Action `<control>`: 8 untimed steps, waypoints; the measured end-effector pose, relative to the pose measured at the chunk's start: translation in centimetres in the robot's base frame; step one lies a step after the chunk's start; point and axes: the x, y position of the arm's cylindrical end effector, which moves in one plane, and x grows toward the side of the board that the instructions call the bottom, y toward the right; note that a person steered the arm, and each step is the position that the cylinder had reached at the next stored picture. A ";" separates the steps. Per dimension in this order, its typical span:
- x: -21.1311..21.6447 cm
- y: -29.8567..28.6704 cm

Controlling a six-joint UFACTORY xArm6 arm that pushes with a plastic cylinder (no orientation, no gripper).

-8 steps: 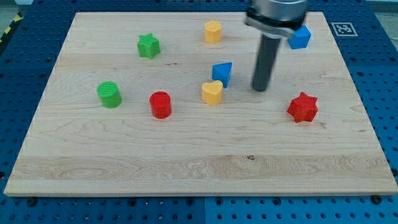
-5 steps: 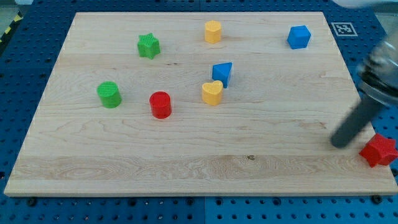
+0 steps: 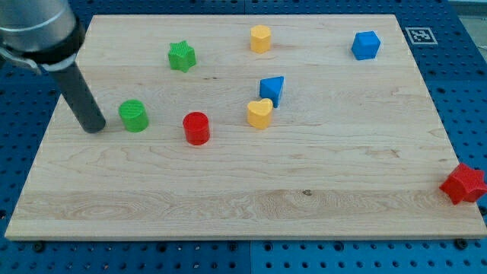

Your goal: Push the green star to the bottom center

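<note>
The green star (image 3: pixel 182 56) lies on the wooden board (image 3: pixel 319 183) at the view's upper left. My tip (image 3: pixel 95 127) rests on the board at the view's left, just left of the green cylinder (image 3: pixel 134 116) and apart from it. The tip is below and to the left of the green star, well clear of it.
A red cylinder (image 3: pixel 196 128), a yellow heart (image 3: pixel 259 113) and a blue block (image 3: pixel 272 90) sit mid-board. A yellow block (image 3: pixel 260 38) is at the top centre, a blue cube (image 3: pixel 366 45) at the top right. A red star (image 3: pixel 463 183) sits at the board's right edge.
The rod swept from the middle to the right, pushing the red star to the board's lower right edge, then moved across to the left beside the green cylinder.
</note>
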 end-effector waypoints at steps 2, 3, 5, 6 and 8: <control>10.1 19.8; 8.8 14.3; -3.6 -0.7; -1.8 6.0; 8.9 22.0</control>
